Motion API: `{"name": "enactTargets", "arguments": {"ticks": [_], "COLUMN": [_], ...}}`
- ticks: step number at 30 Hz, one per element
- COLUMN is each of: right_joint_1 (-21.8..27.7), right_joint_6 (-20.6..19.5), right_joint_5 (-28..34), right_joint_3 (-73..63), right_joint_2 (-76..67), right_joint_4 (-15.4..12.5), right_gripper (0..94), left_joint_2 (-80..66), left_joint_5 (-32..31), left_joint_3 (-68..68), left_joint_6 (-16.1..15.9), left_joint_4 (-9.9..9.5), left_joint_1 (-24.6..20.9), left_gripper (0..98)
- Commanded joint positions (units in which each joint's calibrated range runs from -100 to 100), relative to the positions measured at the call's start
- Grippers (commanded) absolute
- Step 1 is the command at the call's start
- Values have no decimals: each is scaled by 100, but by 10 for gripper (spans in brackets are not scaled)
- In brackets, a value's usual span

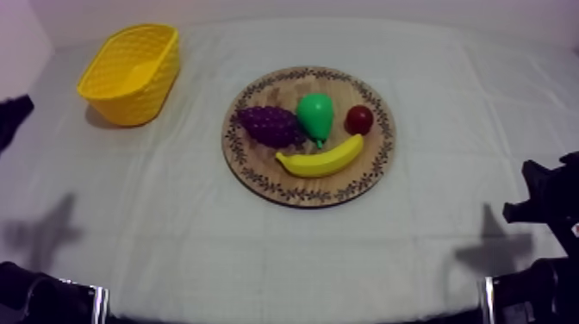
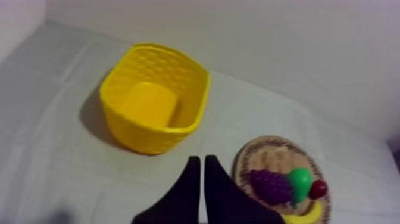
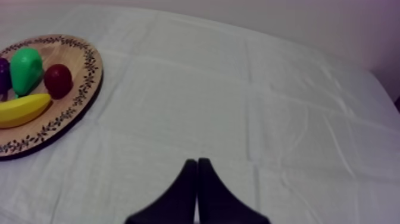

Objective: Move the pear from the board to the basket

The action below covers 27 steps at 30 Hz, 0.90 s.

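The green pear point(image 1: 315, 115) lies in the middle of the round wooden board point(image 1: 258, 172), between the purple grapes point(image 1: 270, 125) and the small red fruit point(image 1: 358, 120), with the banana point(image 1: 320, 159) in front. The yellow basket point(image 1: 131, 71) stands at the back left. My left gripper point(image 2: 199, 161) is shut on nothing, held up to the left of the basket point(image 2: 153, 98), well away from the board point(image 2: 262, 156), where the pear point(image 2: 300, 181) lies. My right gripper point(image 3: 197, 162) is shut on nothing, well to the right of the board point(image 3: 71, 107) and the pear point(image 3: 26, 70).
Grey-white cloth covers the table, with open cloth around the board and in front of it. Black arm parts sit at the lower left point(image 1: 52, 300) and lower right point(image 1: 538, 258) edges of the top view. A wall runs behind the table.
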Motion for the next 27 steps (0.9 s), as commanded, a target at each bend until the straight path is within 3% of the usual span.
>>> {"name": "enactTargets", "arguments": {"ticks": [1, 5, 14, 21, 27], "right_joint_1": [2, 2, 2, 2, 2], "right_joint_6": [1, 1, 1, 1, 1], "right_joint_5": [2, 2, 2, 2, 2], "right_joint_3": [4, 4, 4, 4, 4], "right_joint_2": [-2, -2, -2, -2, -2], "right_joint_4": [0, 0, 0, 0, 0], "right_gripper": [3, 3, 3, 3, 3], "left_joint_2": [1240, 2175, 4016, 5448, 6607], "left_joint_5": [572, 1048, 1461, 1733, 1868], "left_joint_3": [-2166, -3257, -4811, -5648, -6029], "left_joint_6": [186, 583, 1287, 1594, 1673], "left_joint_4": [-11, -119, -262, -249, -98], "left_joint_1": [217, 679, 1793, 2398, 2649], "left_gripper": [1, 1, 1, 1, 6]}}
